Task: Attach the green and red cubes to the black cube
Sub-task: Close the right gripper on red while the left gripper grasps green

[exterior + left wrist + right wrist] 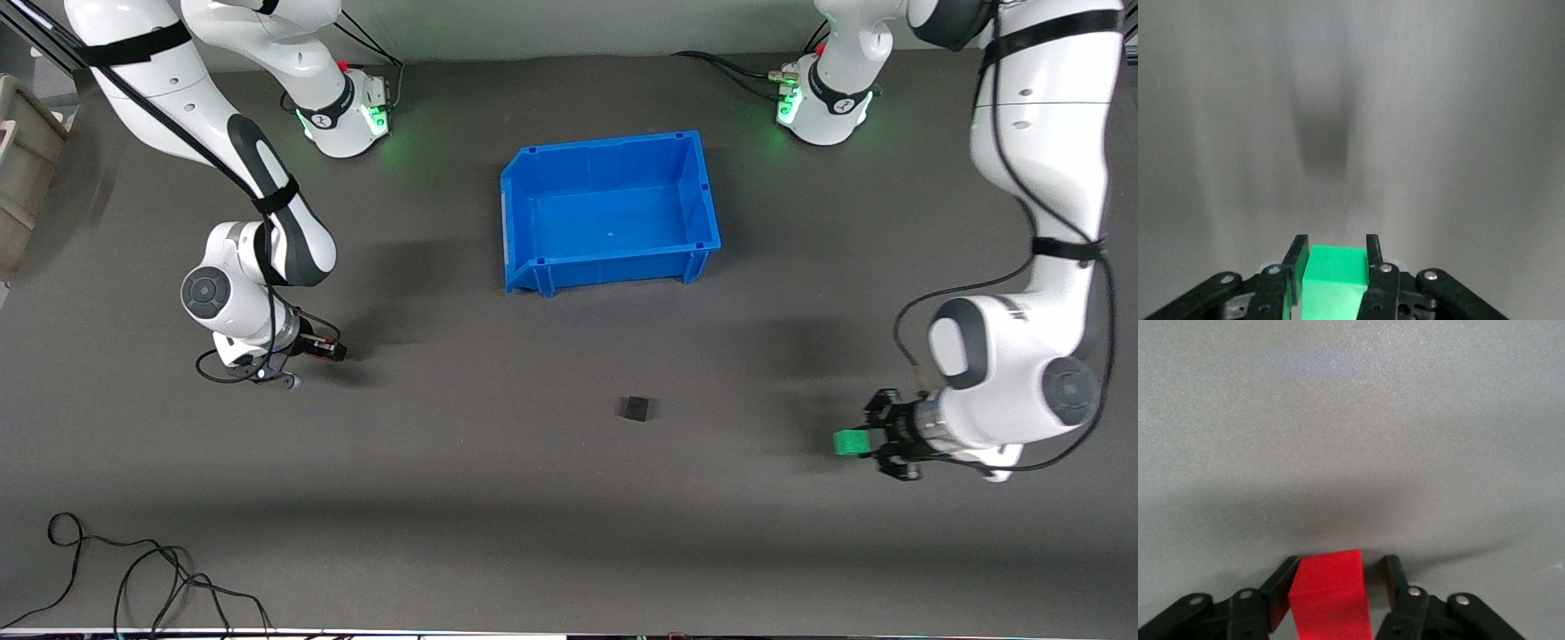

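Note:
My left gripper (pixel 861 442) is shut on the bright green cube (pixel 849 442) and holds it just above the mat at the left arm's end of the table. In the left wrist view the green cube (pixel 1335 277) sits tight between both fingers of that gripper (pixel 1336 245). My right gripper (pixel 336 350) is closing on the bright red cube (pixel 329 348), low over the mat at the right arm's end. In the right wrist view the red cube (pixel 1328 593) sits between that gripper's (pixel 1338 561) fingers. The black cube (pixel 636 408) lies alone on the mat between the two grippers.
An empty blue bin (pixel 524 222) stands farther from the front camera than the black cube, mid-table. Loose black cables (pixel 133 578) lie at the front edge near the right arm's end. A beige box (pixel 22 169) sits off the mat at that end.

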`<state>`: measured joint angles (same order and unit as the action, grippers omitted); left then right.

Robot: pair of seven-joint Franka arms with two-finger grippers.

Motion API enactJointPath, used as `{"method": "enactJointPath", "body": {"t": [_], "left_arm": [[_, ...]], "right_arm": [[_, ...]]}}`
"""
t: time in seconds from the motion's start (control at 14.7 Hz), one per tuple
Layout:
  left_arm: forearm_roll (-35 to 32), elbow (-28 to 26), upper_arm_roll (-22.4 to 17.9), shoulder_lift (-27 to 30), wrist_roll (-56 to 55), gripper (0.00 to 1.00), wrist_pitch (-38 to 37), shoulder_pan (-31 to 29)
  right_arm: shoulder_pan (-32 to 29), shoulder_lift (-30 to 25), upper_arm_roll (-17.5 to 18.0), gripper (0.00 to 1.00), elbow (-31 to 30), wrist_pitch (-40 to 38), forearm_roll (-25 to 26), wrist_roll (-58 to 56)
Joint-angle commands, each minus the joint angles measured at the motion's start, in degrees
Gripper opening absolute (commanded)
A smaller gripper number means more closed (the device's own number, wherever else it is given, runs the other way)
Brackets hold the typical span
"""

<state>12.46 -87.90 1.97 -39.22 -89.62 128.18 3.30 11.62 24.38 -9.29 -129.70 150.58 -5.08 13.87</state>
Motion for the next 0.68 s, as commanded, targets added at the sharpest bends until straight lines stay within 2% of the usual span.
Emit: {"method": "enactJointPath", "body": {"t": [0.0,0.07,0.41,0.54,0.61], "left_arm": [[-0.2,2.5,-0.8,-3.1,-3.6,0.00,-0.9,5.9],[-0.2,2.5,-0.8,-3.2,-3.7,0.00,-0.8,6.6],[-0.2,2.8,-0.9,-3.2,-8.4,0.00,-0.6,9.4],[-0.2,2.7,-0.9,-3.3,-8.6,0.00,-0.4,10.8],[-0.2,2.7,-0.8,-3.2,-8.9,0.00,-0.4,10.8]], "right_arm": [[0.4,1.3,-0.2,0.13,-0.2,1.6,-1.0,0.6],[0.4,1.3,-0.2,0.00,-0.2,1.6,-1.0,0.6],[0.4,-1.2,-0.2,0.00,-0.2,-0.4,-1.1,2.1],[1.7,-4.0,0.1,0.00,0.4,-4.8,-1.1,9.1],[4.3,-5.4,0.0,0.00,0.6,-6.1,-1.1,13.3]]}}
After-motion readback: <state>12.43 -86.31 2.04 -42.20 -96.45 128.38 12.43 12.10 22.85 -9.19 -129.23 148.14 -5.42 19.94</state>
